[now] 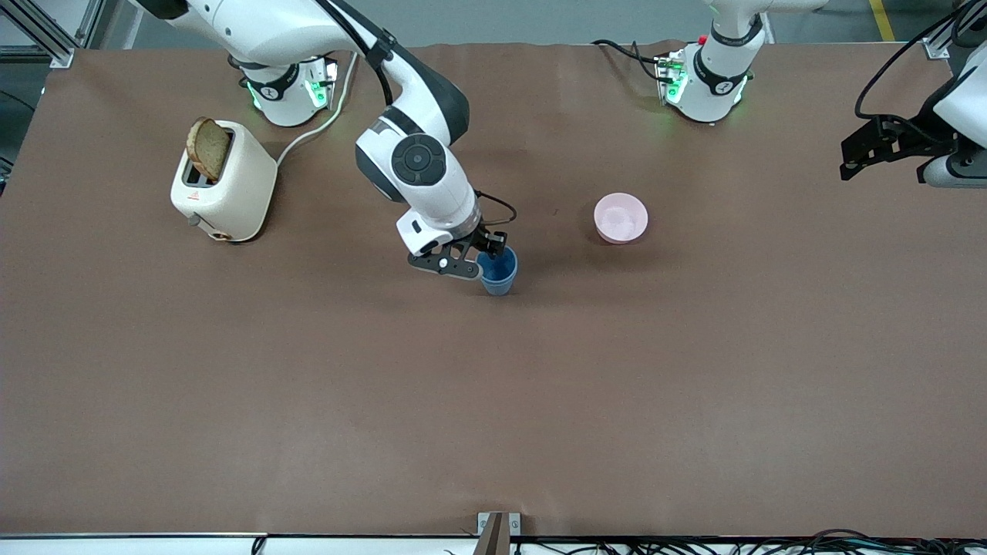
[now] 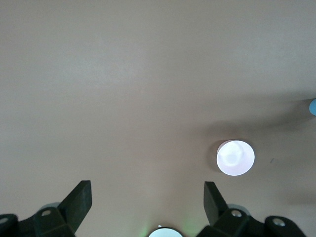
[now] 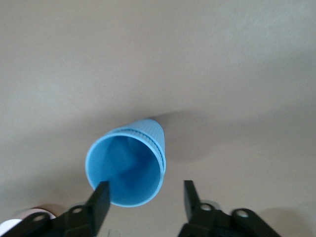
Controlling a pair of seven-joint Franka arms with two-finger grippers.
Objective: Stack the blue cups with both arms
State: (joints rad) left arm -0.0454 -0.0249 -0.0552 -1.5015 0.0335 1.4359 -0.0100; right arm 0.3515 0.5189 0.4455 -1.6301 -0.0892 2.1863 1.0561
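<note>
A blue cup (image 1: 499, 274) stands upright on the brown table near its middle. In the right wrist view the blue cup (image 3: 129, 165) shows a second rim line just under its rim, as of one cup nested in another. No other blue cup shows apart from it. My right gripper (image 1: 484, 259) is open just above the cup's rim. In the right wrist view the right gripper (image 3: 145, 196) has one finger (image 3: 101, 196) over the cup's mouth and the other clear of the wall. My left gripper (image 1: 850, 163) is open, empty and raised at the left arm's end of the table; it also shows in the left wrist view (image 2: 147, 197).
A pink bowl (image 1: 621, 218) sits toward the left arm's end from the cup, and shows in the left wrist view (image 2: 235, 157). A cream toaster (image 1: 224, 185) with a slice of bread (image 1: 208, 148) stands near the right arm's base, its cable running to the table's edge.
</note>
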